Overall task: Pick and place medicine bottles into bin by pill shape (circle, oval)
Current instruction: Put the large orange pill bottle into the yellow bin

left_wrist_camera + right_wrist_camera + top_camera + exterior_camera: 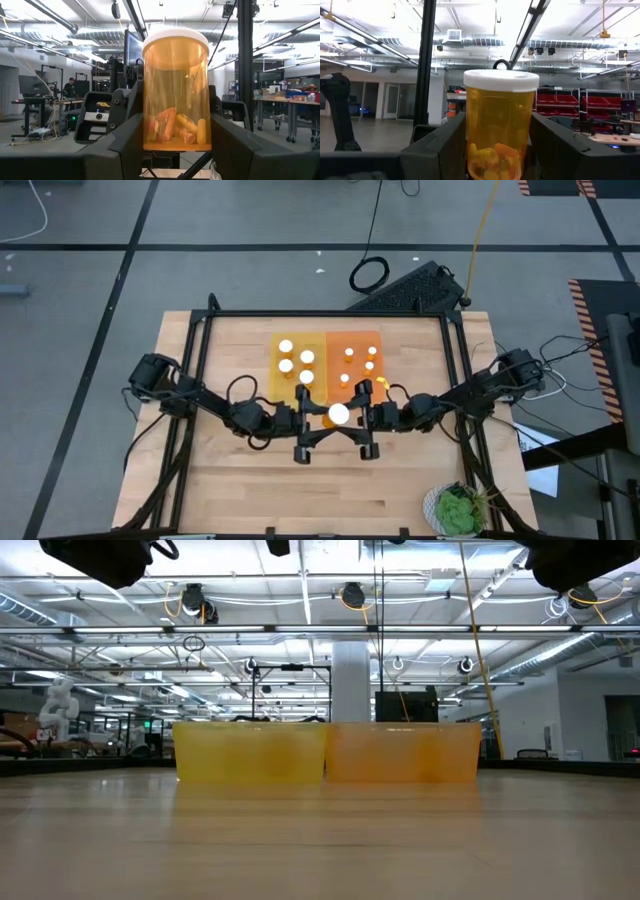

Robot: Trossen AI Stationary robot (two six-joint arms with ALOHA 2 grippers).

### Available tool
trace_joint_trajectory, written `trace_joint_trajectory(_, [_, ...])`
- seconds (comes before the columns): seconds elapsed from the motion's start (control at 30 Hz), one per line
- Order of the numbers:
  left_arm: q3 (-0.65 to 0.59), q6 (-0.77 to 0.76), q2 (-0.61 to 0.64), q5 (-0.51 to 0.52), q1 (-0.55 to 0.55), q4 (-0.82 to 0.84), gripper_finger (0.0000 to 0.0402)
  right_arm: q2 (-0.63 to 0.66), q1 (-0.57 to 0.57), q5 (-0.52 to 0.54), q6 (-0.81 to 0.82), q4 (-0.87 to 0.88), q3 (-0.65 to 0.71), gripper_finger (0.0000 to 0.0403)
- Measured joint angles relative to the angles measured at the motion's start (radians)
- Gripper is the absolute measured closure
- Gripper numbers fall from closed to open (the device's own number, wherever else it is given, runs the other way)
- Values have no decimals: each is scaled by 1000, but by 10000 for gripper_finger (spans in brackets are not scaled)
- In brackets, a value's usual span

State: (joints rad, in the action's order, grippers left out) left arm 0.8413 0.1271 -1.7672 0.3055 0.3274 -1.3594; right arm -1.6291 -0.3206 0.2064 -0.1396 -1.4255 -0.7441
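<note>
A medicine bottle (176, 90) of clear amber plastic is standing upright between the two grippers, its wide white ribbed cap (339, 414) showing from above as a bright disc over the middle of the wooden table (240, 490), just in front of the bins. Orange and yellow oblong pills (175, 131) are lying in a heap at its bottom.

The left gripper (311, 417) and the right gripper (366, 418) are facing each other, each closing its dark fingers (125, 145) on opposite sides of the bottle, which is being held above the tabletop.

Behind it, a yellow bin (276, 380) and an orange bin (372, 339) are sitting side by side, touching, both with translucent walls. In the yellow bin four bottles (286, 365) with larger white caps are standing; in the orange bin four bottles (349, 353) with smaller caps are standing, with another partly hidden by the right arm.
</note>
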Motion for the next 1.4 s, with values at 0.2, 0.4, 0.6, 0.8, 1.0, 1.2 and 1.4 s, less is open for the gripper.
trace_joint_trajectory(0.2, [0,2,2,-1,3,8,202,-14,0,-1,-1,-7,-16,200])
trace_joint_trajectory(0.4, [0,22,2,7,11,19,202,-15,0,-1,-2,-4,-16,202])
trace_joint_trajectory(0.6, [0,39,2,9,11,21,201,-15,0,-1,-3,-4,-16,217])
trace_joint_trajectory(0.8, [0,49,-1,15,10,35,170,-16,0,3,-4,-2,-16,219])
trace_joint_trajectory(1.0, [0,29,-1,17,10,59,108,-14,1,4,-4,1,-16,220])
trace_joint_trajectory(1.2, [1,28,-1,17,20,83,52,11,-1,6,-4,21,-16,220])
trace_joint_trajectory(1.4, [1,4,63,31,31,257,33,77,-17,6,-4,129,-15,221])
